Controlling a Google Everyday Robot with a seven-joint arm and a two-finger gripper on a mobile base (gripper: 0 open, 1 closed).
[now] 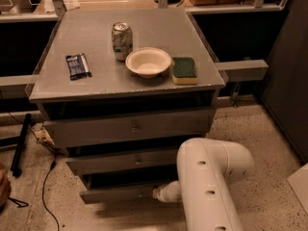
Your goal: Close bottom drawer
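The bottom drawer (115, 193) is the narrowest of three grey wooden drawers and the lowest in the cabinet. It stands a little way out, with a dark gap above its front. My white arm (207, 186) reaches in from the lower right. Its end, with the gripper (158, 193), is against the right part of the bottom drawer's front. The fingers are shut at the arm's end.
The middle drawer (125, 160) and the top drawer (130, 128) also stand slightly out. On the cabinet top are a can (121, 41), a white bowl (147, 61), a green sponge (184, 70) and a dark packet (78, 65). A cable (45, 186) and a black pole (20, 143) are on the floor at the left.
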